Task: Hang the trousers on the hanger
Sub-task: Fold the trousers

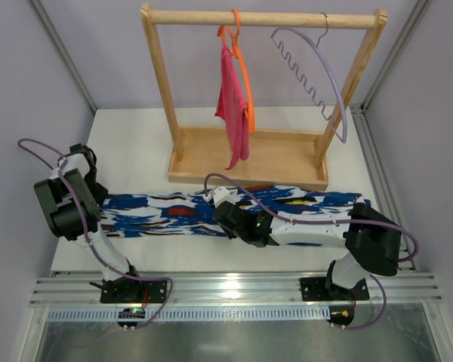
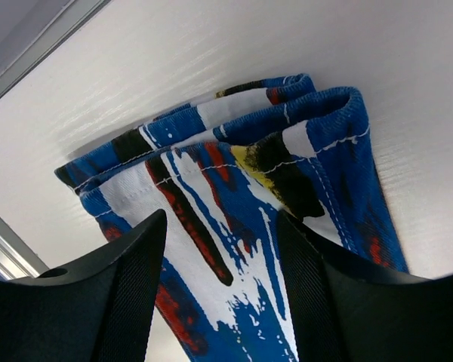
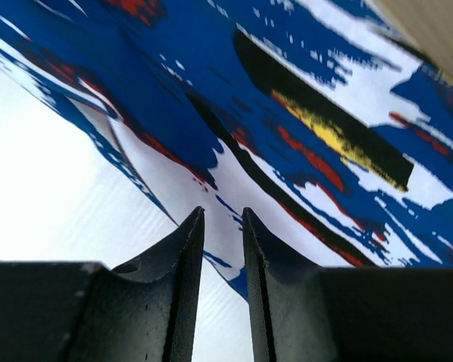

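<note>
2 grippers, both low over the trousers (image 1: 166,213). Left gripper (image 2: 220,220): jaws spread wide, with the printed cloth showing in the gap below them and nothing pinched. The folded end of the trousers lies flat under and beyond the tips, 2 hemmed edges stacked, on the white table (image 2: 211,60). Right gripper (image 3: 222,213): jaws nearly together, only a narrow slit between the tips and no cloth in it. The tips sit just at the near edge of the trousers, and the print runs away up and to the right. Top view: the left gripper is at the left end of the cloth and the right gripper near its middle, with the right arm lying across the right half. The trousers are stretched as 1 long band, left to right, across the near side of the table, just in front of the wooden rack (image 1: 264,18). Whether the far edge touches the rack's base tray (image 1: 249,157) cannot be told. The hanger (image 1: 334,83), pale lilac with a wavy bar, hangs by its silver hook on the right part of the rack's top rail, well apart from the trousers. 1 orange hanger (image 1: 247,83) with pink cloth (image 1: 232,105) hangs at the middle of the same rail.
</note>
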Robot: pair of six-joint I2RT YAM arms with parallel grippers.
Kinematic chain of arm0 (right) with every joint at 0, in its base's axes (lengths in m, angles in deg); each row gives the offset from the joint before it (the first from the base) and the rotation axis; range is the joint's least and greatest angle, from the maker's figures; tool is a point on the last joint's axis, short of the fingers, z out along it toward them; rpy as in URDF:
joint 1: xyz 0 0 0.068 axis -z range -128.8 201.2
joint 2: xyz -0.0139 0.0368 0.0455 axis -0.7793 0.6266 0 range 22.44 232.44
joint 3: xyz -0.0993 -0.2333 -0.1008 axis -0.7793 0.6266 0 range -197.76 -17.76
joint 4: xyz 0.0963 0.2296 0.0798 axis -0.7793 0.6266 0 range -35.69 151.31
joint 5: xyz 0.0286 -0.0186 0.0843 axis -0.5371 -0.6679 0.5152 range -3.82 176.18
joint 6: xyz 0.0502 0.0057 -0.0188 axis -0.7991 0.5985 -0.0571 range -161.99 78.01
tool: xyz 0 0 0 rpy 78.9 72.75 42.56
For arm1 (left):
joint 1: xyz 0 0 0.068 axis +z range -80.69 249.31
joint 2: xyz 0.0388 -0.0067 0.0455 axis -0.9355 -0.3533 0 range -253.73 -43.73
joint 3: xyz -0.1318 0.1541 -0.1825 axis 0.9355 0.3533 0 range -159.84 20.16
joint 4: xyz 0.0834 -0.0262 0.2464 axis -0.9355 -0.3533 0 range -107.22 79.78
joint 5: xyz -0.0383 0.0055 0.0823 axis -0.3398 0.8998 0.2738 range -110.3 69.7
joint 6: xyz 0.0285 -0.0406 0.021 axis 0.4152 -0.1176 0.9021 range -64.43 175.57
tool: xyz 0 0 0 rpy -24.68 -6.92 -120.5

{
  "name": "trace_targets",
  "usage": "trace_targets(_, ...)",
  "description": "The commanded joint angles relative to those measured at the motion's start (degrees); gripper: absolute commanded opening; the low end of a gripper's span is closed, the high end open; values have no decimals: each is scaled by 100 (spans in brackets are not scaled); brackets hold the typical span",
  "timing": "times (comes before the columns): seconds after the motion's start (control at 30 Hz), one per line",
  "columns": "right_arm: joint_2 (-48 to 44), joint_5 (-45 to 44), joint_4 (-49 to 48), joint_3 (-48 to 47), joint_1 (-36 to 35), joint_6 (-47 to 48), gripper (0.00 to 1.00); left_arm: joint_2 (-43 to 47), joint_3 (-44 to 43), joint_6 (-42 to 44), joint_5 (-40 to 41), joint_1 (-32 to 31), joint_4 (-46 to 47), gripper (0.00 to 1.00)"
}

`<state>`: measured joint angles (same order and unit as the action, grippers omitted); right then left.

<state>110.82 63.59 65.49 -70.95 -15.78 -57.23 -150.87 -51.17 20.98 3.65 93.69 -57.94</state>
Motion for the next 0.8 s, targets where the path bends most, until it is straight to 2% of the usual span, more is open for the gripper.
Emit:
trace_targets(0.0, 118, -255, -283, 203, 27, -321, 30, -54, -293, -364, 259, -30, 18, 61)
trace_targets(0.17, 267, -413, -415, 353, 45, -628, 30, -176, -812, -496, 786, -21, -518, 59)
trace_targets(0.33, 539, -492, -625, 634, 53, -1173, 30, -150, -373, -610, 1437, 5, -545, 57)
trace_targets(0.47, 698, -413, -687, 713, 45, -1376, 30, 384, -101, -637, 1219, 31, -405, 57)
trace_targets(0.6, 602, -360, -819, 757, 45, -1376, 30, 1455, 373, -558, 1235, 14, -220, 58)
trace_targets(0.77, 628, -158, -907, 670, 45, -1358, 30, 1845, 1216, -663, 982, 330, -27, 61)
